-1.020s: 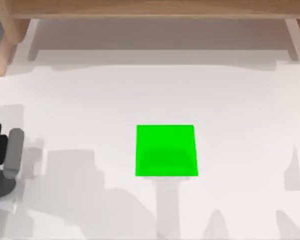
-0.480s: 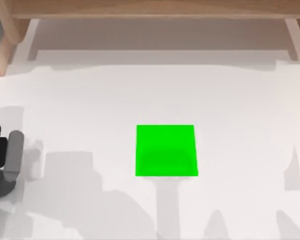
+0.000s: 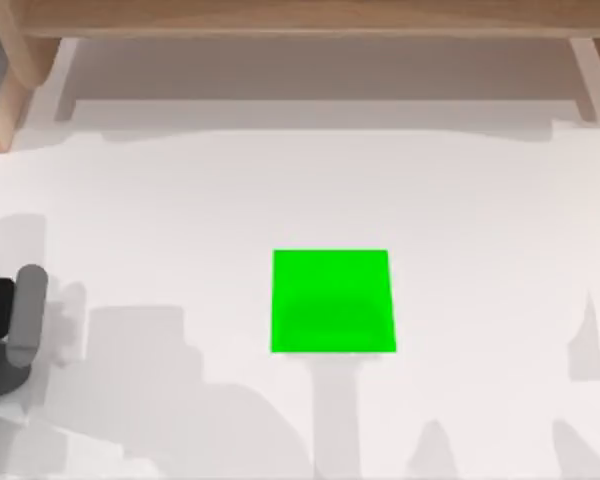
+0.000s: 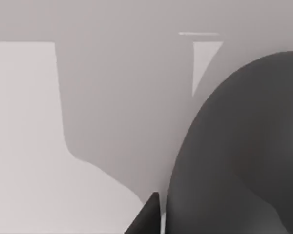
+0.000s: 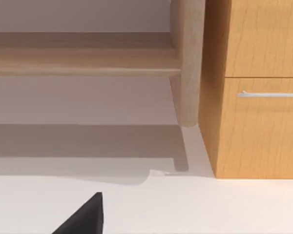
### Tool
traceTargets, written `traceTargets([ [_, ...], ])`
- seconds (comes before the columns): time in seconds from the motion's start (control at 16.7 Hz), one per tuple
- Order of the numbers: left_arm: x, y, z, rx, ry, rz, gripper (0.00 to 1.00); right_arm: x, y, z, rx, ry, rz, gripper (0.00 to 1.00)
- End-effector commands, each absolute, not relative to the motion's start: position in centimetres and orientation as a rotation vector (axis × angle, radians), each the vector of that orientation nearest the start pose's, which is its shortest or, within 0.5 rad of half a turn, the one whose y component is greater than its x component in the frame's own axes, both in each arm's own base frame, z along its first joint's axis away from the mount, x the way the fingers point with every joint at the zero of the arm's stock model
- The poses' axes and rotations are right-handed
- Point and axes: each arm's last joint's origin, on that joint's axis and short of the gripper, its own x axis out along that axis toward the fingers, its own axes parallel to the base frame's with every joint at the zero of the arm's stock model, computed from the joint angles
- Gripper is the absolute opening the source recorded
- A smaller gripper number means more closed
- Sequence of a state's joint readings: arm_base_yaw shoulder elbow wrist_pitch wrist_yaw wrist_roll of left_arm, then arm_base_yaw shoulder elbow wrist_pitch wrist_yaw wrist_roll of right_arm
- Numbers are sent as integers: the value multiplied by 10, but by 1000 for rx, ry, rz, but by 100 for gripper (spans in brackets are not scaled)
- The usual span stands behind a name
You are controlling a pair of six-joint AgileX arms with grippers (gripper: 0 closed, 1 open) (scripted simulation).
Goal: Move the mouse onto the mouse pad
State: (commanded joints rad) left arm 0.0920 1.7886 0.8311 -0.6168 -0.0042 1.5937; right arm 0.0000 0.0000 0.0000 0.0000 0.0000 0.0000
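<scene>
- Since a second ago, the left gripper (image 3: 22, 315), a light grey rounded bar on a black body at the far left edge of the top view, has crept slightly down and leftward. It now sits directly over the small dark grey, smooth oval dome of the mouse (image 3: 0, 375).
- The mouse lies at the lower left of the frame, partly cut off by the left edge and partly covered by the gripper. Its place on the white table (image 3: 280, 190) is unchanged.
- By judgement, this is the closing approach before a grasp; no transport has begun.
- Whether the left gripper is wide, narrow or already gripping cannot be told. In the left wrist view the mouse (image 4: 244, 156) looms very close at the lower right, but the contact itself is out of frame.
- At the centre of the top view, the flat bright green square mouse pad (image 3: 332, 300) lies bare and unmoved, well apart from the mouse.
- The right gripper (image 5: 83, 217) is parked; a dark tip of it shows at the lower edge of the right wrist view, before a wooden cabinet (image 5: 259, 126). Its opening cannot be told.
</scene>
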Motion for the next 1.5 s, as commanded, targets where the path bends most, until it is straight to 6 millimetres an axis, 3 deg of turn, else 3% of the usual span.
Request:
traceTargets([
  [0.18,271,26,92,1157,1249,-1156,2,106,-1,160,0,0,0,100],
  [0.66,271,26,92,1157,1249,-1156,0,106,-1,160,0,0,0,100],
  [0.72,269,25,114,1142,1258,-1134,0,106,-1,160,0,0,0,100],
  [0.9,273,26,123,1145,1255,-1130,0,106,-1,160,0,0,0,100],
  [1.32,272,25,197,1140,1265,-1150,0,106,-1,160,0,0,0,100],
  [1.5,269,25,214,1142,1258,-1134,0,106,-1,160,0,0,0,100],
])
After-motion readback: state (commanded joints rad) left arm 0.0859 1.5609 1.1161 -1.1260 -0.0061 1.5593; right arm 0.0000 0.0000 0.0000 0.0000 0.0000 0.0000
